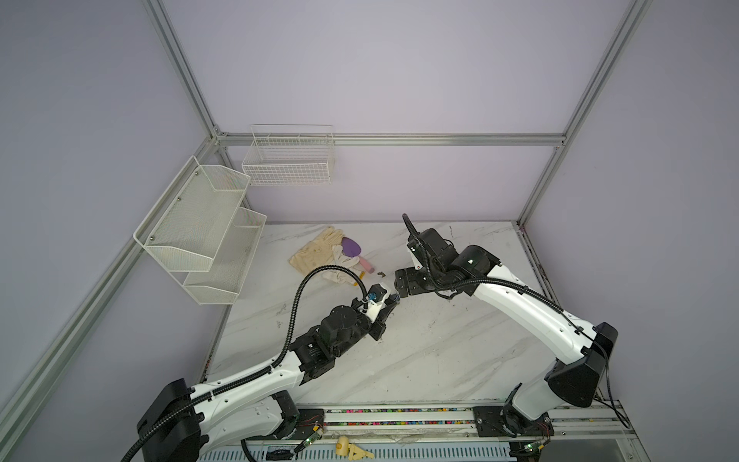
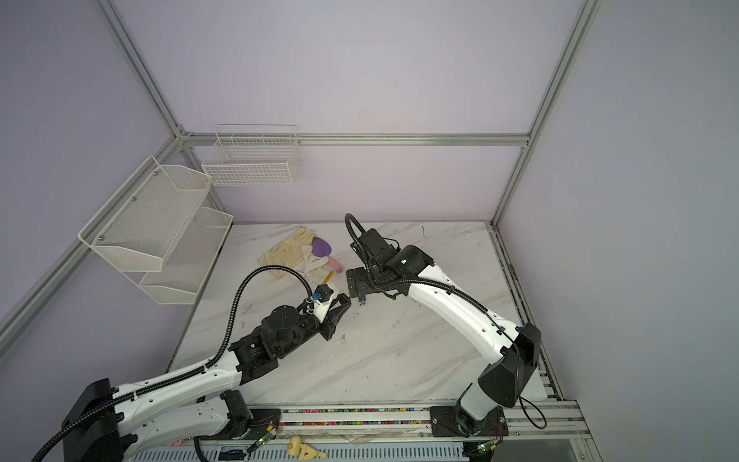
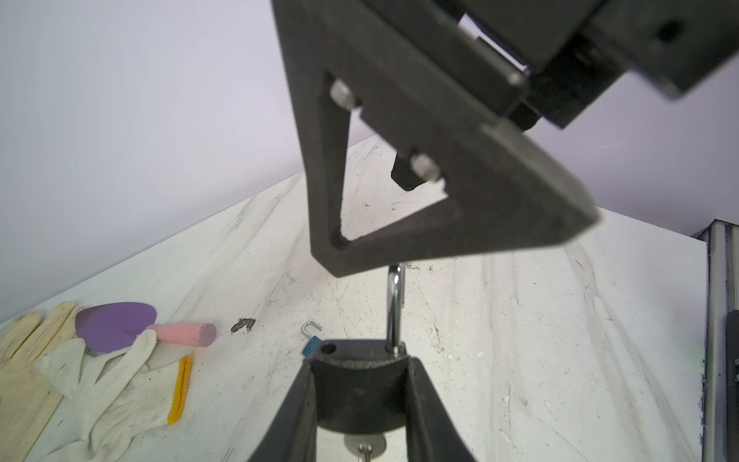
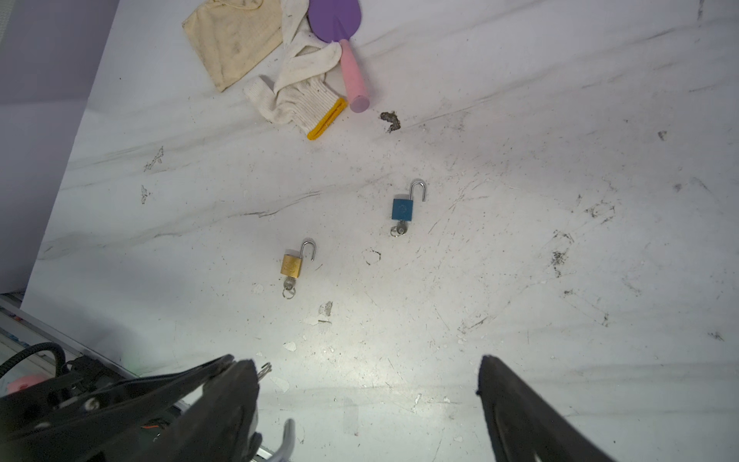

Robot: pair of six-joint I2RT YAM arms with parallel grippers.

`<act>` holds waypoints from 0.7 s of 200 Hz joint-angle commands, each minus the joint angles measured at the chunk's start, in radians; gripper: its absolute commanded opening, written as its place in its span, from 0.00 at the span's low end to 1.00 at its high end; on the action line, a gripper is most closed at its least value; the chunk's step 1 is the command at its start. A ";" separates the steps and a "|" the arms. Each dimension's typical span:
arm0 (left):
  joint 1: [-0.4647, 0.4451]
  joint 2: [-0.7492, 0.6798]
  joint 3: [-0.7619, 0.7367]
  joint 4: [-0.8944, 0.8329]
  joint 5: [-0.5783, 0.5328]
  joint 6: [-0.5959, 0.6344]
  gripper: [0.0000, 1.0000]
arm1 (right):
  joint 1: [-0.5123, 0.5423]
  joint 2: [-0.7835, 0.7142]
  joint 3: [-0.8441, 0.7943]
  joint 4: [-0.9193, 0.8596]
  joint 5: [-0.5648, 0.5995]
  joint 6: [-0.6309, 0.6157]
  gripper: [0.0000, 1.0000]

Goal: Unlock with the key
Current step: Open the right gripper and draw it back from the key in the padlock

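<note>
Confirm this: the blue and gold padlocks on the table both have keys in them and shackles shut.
Wrong on the shackles: both are swung open, as the right wrist view shows. The blue padlock and the gold padlock lie on the table with keys in them.

White links point(image 1: 528, 316), black joints point(image 1: 344, 320), ribbed black cables point(image 1: 295, 308), black fingers point(image 4: 516, 416).

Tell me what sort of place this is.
Most likely a robotics lab test cell: an aluminium frame boxes in a marble-look tabletop, the left arm and right arm are mounted at its front edge, and a blue padlock and brass padlock lie on it as props.
</note>
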 commanded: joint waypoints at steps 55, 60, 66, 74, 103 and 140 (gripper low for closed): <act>-0.004 -0.031 -0.043 0.118 -0.008 0.001 0.00 | -0.034 -0.054 -0.052 -0.041 -0.132 -0.054 0.91; -0.004 -0.029 -0.044 0.122 -0.005 0.001 0.00 | -0.035 -0.058 -0.052 -0.041 -0.136 -0.053 0.91; -0.004 -0.027 -0.043 0.123 -0.006 -0.001 0.00 | -0.036 -0.060 -0.052 -0.041 -0.136 -0.049 0.91; -0.003 -0.025 -0.040 0.123 -0.006 -0.001 0.00 | -0.035 -0.066 -0.050 -0.038 -0.137 -0.049 0.91; -0.005 -0.015 -0.037 0.122 -0.013 -0.002 0.00 | -0.041 -0.082 -0.058 -0.038 -0.127 -0.044 0.91; -0.004 -0.007 -0.018 0.086 -0.050 -0.038 0.00 | -0.089 -0.120 -0.068 -0.033 -0.036 -0.024 0.92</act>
